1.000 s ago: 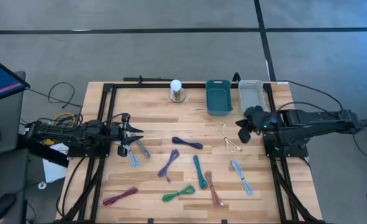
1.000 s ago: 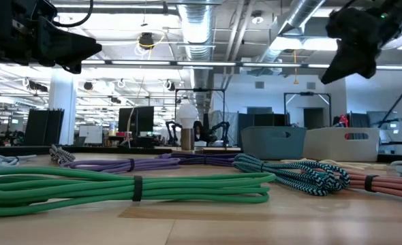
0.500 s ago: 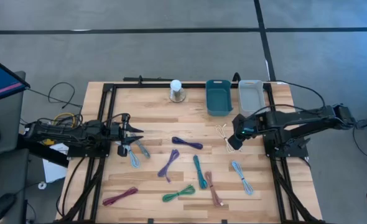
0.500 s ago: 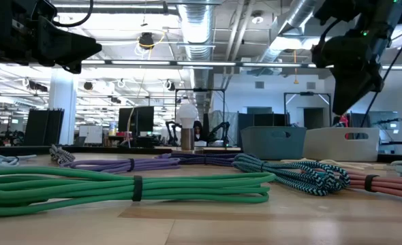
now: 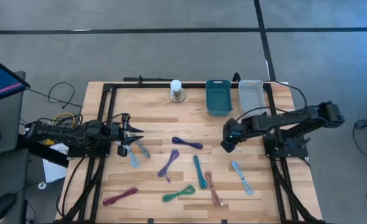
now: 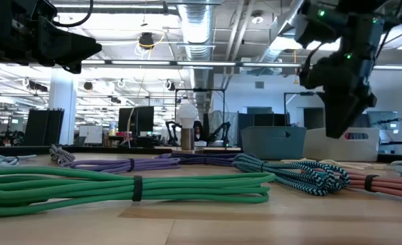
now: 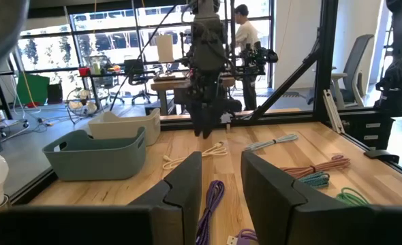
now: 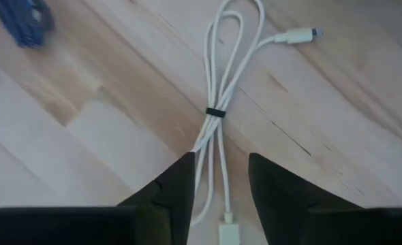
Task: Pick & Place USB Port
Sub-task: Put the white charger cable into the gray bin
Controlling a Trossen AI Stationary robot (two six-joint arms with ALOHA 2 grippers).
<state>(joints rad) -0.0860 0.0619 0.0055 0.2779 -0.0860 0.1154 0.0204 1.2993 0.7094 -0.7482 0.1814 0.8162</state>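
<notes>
A white USB cable (image 8: 218,116), bundled with a black tie, lies flat on the wooden table right of centre. My right gripper (image 8: 220,163) hangs open just above it (image 5: 227,142). One finger stands on each side of the bundle's near end, and neither touches it. In the low view the right gripper (image 6: 341,129) points down, clear of the tabletop. My left gripper (image 5: 137,138) waits open at the table's left, above a light blue cable (image 5: 135,157). The left wrist view shows its fingers (image 7: 221,173) parted with nothing between them.
Several other bundled cables lie about: purple (image 5: 187,143), lilac (image 5: 168,165), teal (image 5: 199,171), green (image 5: 178,193), salmon (image 5: 214,188), maroon (image 5: 120,196), pale blue (image 5: 242,176). A teal bin (image 5: 218,96), a grey bin (image 5: 250,93) and a white lamp-like object (image 5: 176,91) stand along the far edge.
My right gripper has swung from the table's right side toward its middle and come down over the white cable. It has tipped to point downward and has opened on the way. No cable has moved.
</notes>
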